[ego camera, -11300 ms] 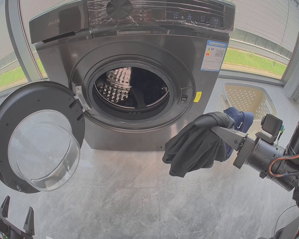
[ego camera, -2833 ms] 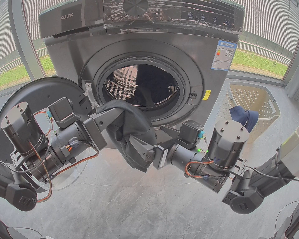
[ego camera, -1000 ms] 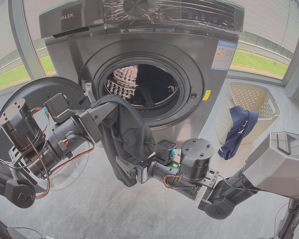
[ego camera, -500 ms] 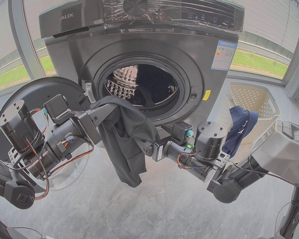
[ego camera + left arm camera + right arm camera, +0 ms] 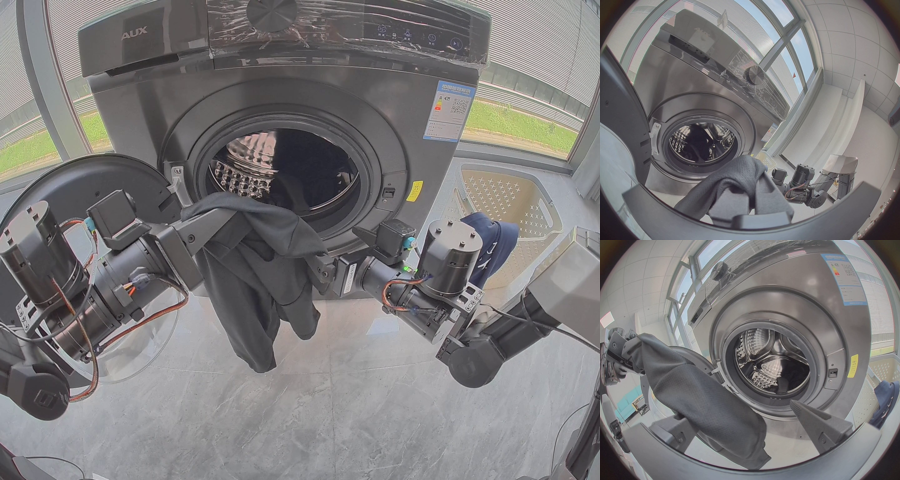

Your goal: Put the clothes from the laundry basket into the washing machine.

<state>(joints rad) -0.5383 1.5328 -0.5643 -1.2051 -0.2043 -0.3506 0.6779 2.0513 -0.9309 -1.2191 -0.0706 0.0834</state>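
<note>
Since half a second ago your right gripper (image 5: 317,275) has come up and in toward the washing machine (image 5: 400,125). A second ago it sat much lower, near the hem of the dark grey garment (image 5: 262,281). The fold draped over it now slopes down from the left gripper. Your left gripper (image 5: 225,215) hasn't shifted over the last second. Eleven seconds back the right one held the garment alone near the laundry basket (image 5: 542,206); now the left has it.

Left claw: clamped on the garment's upper edge, with cloth bunched between the fingers in the left wrist view. Right claw: spread wide, not pinching. The right wrist view shows one bare finger (image 5: 818,424) and the cloth draped over the other side.

Pose: your left forearm reaches in from the left, across the open door (image 5: 81,187), gripper pointing right and slightly up at the lower left rim of the drum opening (image 5: 284,175). Your right forearm comes in from the right, pointing left, its tip tucked under the cloth just below the opening's lower rim.

The garment hangs outside the drum, in front of the opening's lower edge. Dark cloth (image 5: 292,187) lies inside the drum. A navy garment (image 5: 498,240) hangs over the basket's near rim, partly behind your right arm.
</note>
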